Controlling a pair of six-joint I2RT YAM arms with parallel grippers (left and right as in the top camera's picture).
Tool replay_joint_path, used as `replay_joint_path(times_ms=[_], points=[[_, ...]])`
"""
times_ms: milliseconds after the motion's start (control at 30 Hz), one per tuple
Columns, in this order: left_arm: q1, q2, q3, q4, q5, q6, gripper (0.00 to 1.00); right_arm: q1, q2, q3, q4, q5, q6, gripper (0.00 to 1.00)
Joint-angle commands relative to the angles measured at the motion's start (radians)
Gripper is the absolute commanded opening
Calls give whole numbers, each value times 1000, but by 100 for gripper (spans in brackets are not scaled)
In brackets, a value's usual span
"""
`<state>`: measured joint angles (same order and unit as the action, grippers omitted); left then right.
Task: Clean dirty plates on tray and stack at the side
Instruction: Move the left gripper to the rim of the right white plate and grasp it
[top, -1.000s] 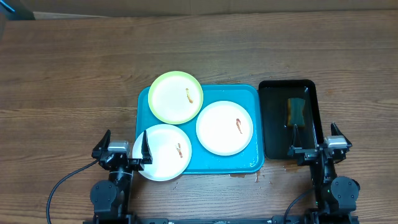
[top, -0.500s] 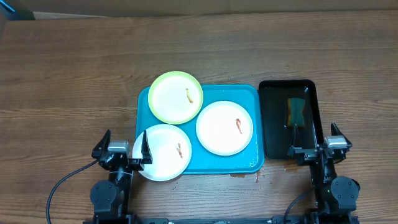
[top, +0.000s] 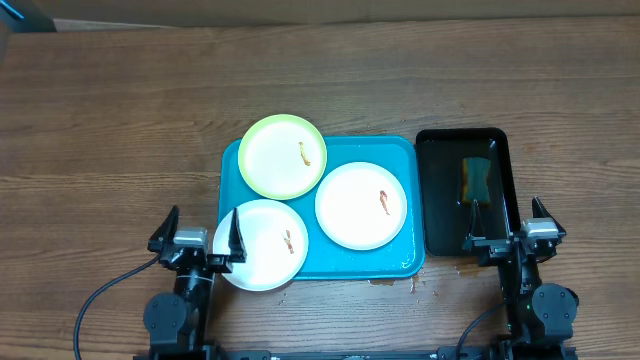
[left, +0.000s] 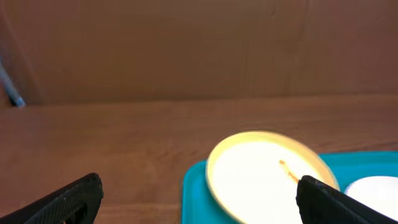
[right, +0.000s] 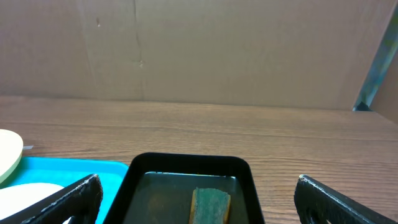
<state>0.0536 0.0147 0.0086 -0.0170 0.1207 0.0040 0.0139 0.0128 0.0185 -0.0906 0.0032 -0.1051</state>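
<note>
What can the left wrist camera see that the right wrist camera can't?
Only the left wrist view shows nearly the whole yellow-green plate with its orange-brown smear. Only the right wrist view shows the black tray with a green sponge lying in it. Both show the turquoise tray, the wooden table and a bit of a white plate; the right wrist view catches just the yellow-green plate's edge.
</note>
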Motion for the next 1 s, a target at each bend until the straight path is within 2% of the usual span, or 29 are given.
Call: replay_joint_path(times_ms=[0, 133, 233, 333, 533, 667, 767, 967], points=[[-4, -10, -4, -22, 174, 15, 100, 2, -10, -11, 6, -5, 0, 100], [-2, -10, -4, 2, 151, 43, 100, 2, -10, -11, 6, -5, 0, 100], [-2, -10, 8, 96, 228, -26, 100, 2, -10, -11, 6, -5, 0, 100], [-2, -9, 91, 29, 232, -143, 100, 2, -10, -11, 6, -5, 0, 100], [-2, 46, 418, -255, 194, -140, 100, 2, -10, -11, 6, -5, 0, 100], [-2, 180, 677, -425, 179, -113, 100, 2, -10, -11, 6, -5, 0, 100], [-2, 346, 885, -587, 217, -111, 100, 2, -10, -11, 6, -5, 0, 100], [-2, 812, 1344, -1075, 222, -86, 100, 2, -10, -11, 6, -5, 0, 100]])
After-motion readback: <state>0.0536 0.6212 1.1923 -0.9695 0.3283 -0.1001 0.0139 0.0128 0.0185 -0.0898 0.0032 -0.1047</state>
